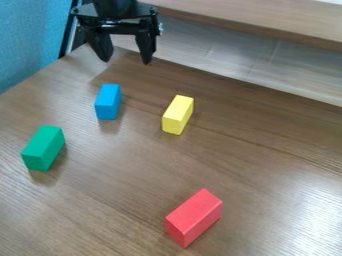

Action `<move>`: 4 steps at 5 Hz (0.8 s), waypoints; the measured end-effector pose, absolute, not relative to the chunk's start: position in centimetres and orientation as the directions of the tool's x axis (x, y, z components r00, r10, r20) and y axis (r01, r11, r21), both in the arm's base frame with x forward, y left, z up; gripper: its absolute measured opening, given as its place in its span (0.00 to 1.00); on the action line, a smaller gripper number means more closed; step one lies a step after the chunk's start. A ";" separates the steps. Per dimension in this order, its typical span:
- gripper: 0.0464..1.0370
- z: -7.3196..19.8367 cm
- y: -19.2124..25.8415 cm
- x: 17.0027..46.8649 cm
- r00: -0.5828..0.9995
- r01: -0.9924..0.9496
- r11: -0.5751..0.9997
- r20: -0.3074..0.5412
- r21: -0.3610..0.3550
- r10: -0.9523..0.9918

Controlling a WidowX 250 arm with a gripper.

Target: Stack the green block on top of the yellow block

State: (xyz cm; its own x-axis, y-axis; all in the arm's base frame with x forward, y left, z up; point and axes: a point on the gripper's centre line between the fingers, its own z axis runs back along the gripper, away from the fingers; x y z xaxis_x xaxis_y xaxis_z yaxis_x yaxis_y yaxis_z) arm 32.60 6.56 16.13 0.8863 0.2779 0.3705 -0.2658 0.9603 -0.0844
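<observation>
On your left, a blue, textured panel (pixel 40 40) stands beyond the left edge of the brown, wood-grained counter (pixel 113 165). Next you see a green, rectangular block (pixel 44 147), lying on the counter toward its left edge, its long side slanting away from you and to the right. Farther right and closer to the far-left corner lies a blue, rectangular block (pixel 108 101), with a soft shadow at its right side.

Your black two-finger gripper (pixel 127 60) hangs over the far-left corner of the counter. Its jaws are spread well apart, tips pointing down, with an open gap between them. The blue block is the nearest thing to the jaws: it lies on the counter, apart from them, on your side of the tips.

To the right of the blue block, you have a yellow, rectangular block (pixel 178 114), also on the side of the jaws toward you. Farther right and closest to you, a red, rectangular block (pixel 195 216) lies well apart from the other blocks. Beyond the counter's far edge is a pale grey surface (pixel 227 57), with a light brown, wood-toned ledge (pixel 267 17) above it.
</observation>
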 end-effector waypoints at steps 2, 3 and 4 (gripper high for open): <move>0.96 14.3 6.7 31.8 0.905 -0.274 0.959 0.318 -0.075 0.283; 0.96 13.3 7.4 30.9 0.910 -0.292 0.954 0.290 -0.065 0.298; 0.96 13.0 9.1 29.3 0.907 -0.319 0.947 0.281 -0.027 0.314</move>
State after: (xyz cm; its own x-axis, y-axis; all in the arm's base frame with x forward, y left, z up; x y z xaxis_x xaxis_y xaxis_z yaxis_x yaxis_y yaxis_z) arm 29.28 9.05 12.97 0.9070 0.3136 0.2811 -0.3191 0.9473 -0.0274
